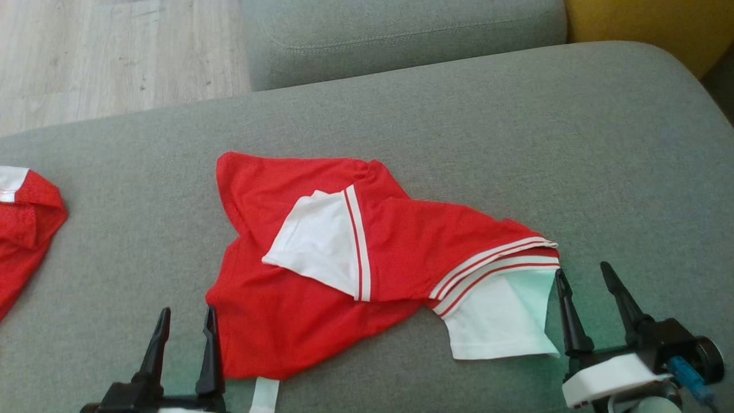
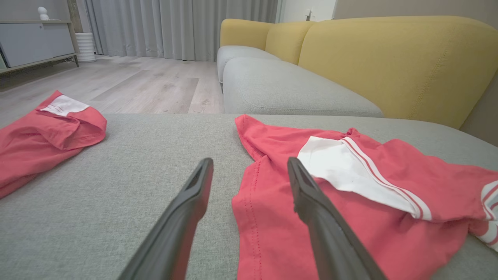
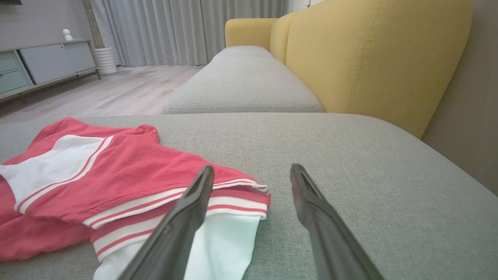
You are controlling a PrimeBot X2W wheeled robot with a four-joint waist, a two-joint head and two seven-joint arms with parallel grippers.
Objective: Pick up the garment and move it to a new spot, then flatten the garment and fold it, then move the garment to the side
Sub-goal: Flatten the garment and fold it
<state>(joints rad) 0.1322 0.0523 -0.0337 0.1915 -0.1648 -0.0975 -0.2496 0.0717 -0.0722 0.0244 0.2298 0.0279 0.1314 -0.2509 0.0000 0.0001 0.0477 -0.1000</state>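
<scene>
Red garment (image 1: pixel 401 241) lies rumpled on the grey cushion (image 1: pixel 516 143), left and right jaws both apart beside its near edge.

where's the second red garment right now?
Head view: the bunched red-and-white garment lies at the far left of the grey cushion, left of the left gripper, apart from the crumpled red-and-white shirt in the middle.

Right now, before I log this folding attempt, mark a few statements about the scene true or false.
The red garment lies crumpled on the grey cushion. True.
The jaws of the left gripper clamp the garment. False: they stand open, gripping nothing.
A second red garment lies to the robot's left. True.
The sofa backrest is blue. False: it is yellow.
</scene>
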